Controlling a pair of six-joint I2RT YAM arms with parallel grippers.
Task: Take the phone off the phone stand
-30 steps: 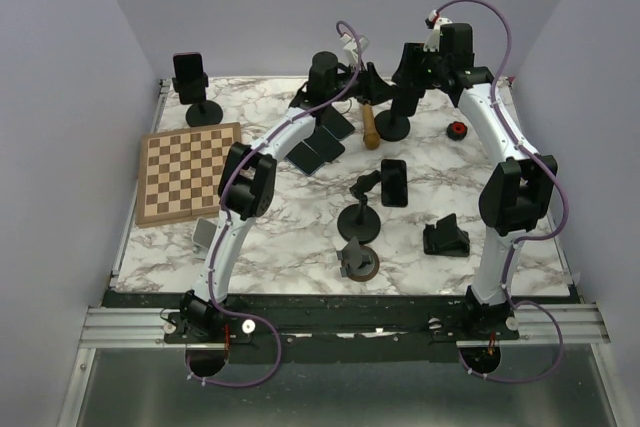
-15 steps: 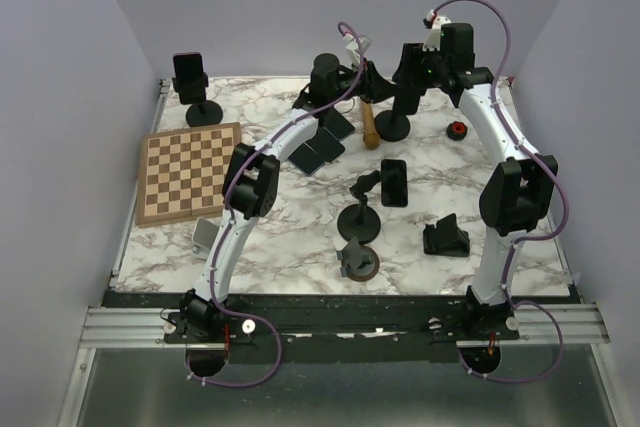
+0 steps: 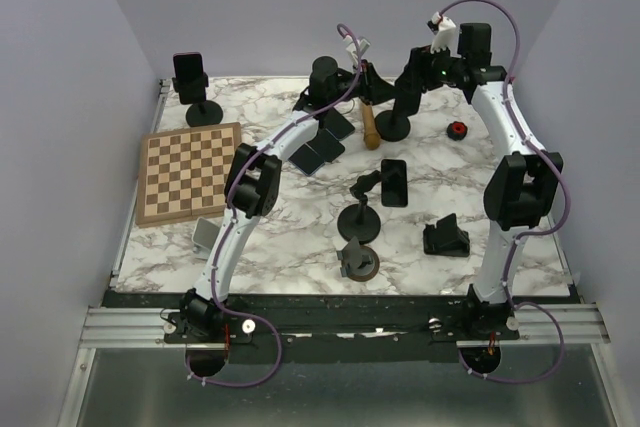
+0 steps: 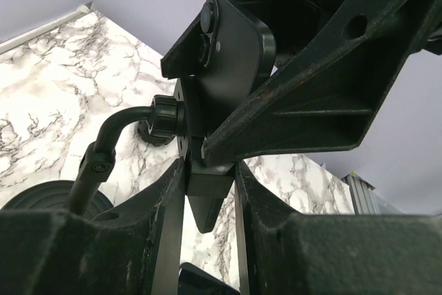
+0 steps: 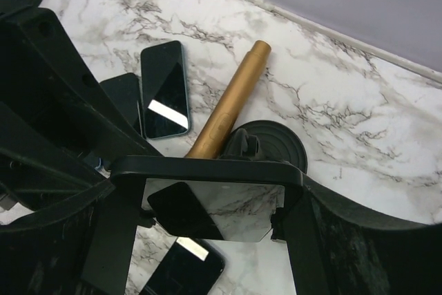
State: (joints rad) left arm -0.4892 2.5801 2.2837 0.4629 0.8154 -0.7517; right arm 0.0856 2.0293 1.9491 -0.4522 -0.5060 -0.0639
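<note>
Since a second ago the right arm (image 3: 505,122) has turned its wrist a little. The left gripper (image 3: 375,82) has pulled its jaws closer together.

The brown stick lies on the marble table (image 3: 270,237). The phone stand (image 3: 393,128) has its round foot just to the right of the stick, almost touching it. The phone (image 5: 207,205) is up at the top of the stand, above the stick's far end. It is black and shiny, and its back leans on the stand's holder.

The right gripper (image 5: 210,191) is on the phone. One finger (image 5: 331,240) presses each side of it, so the jaws are wide but clamped tight. I cannot tell if the phone has come free of the holder.

The left gripper squeezes the little tab under the holder, and its fingers (image 4: 162,226) touch the tab on both sides. The stand's bent neck (image 4: 164,117) curves down from there to the foot beside the stick.

Some other phones (image 5: 164,88) lie flat just to the left of the stick.
</note>
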